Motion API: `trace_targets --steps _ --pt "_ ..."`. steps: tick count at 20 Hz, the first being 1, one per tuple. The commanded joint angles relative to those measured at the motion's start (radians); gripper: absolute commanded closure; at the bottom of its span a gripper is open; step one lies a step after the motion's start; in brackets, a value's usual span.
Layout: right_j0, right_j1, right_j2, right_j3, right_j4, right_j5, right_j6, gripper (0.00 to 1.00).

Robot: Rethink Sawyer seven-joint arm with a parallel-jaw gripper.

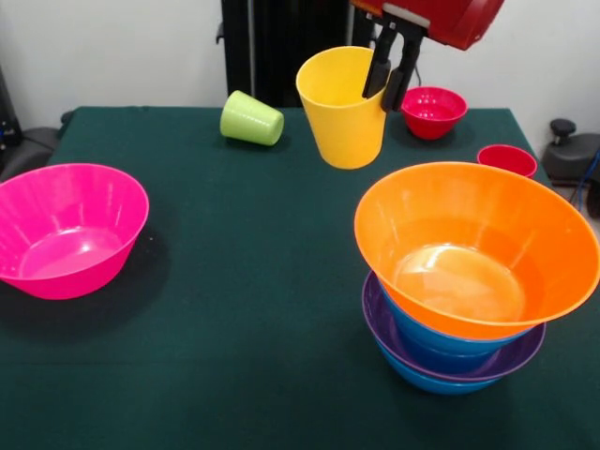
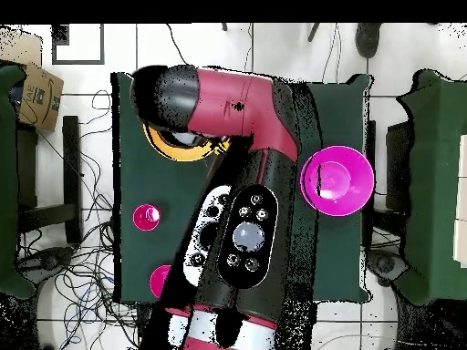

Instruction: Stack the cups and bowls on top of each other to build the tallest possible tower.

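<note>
My gripper (image 1: pixel 382 98) is shut on the rim of the yellow cup (image 1: pixel 339 117), one finger inside and one outside, and holds it slightly tilted at the far middle of the table. The tower stands near right: the orange bowl (image 1: pixel 478 246) on a blue bowl (image 1: pixel 427 339), the purple bowl (image 1: pixel 394 339) and another blue bowl (image 1: pixel 427 380). The pink bowl (image 1: pixel 67 228) sits at the left. The lime green cup (image 1: pixel 251 119) lies on its side at the back. The small red bowl (image 1: pixel 433 111) and the red cup (image 1: pixel 507 159) stand far right. The small translucent blue bowl does not show.
The table has a dark green cloth (image 1: pixel 262 281). In the overhead view the arm (image 2: pixel 246 210) hides the gripper and much of the table; the orange bowl (image 2: pixel 164 146), pink bowl (image 2: pixel 336 180), red cup (image 2: pixel 146 217) and red bowl (image 2: pixel 160 278) show around it.
</note>
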Motion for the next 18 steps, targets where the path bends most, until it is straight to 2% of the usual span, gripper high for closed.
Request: trace_targets --steps 1,18 --pt "0.013 0.013 0.036 -0.033 0.018 0.069 0.199 1.00" --pt "0.031 0.031 0.016 -0.077 0.050 0.095 0.226 1.00"
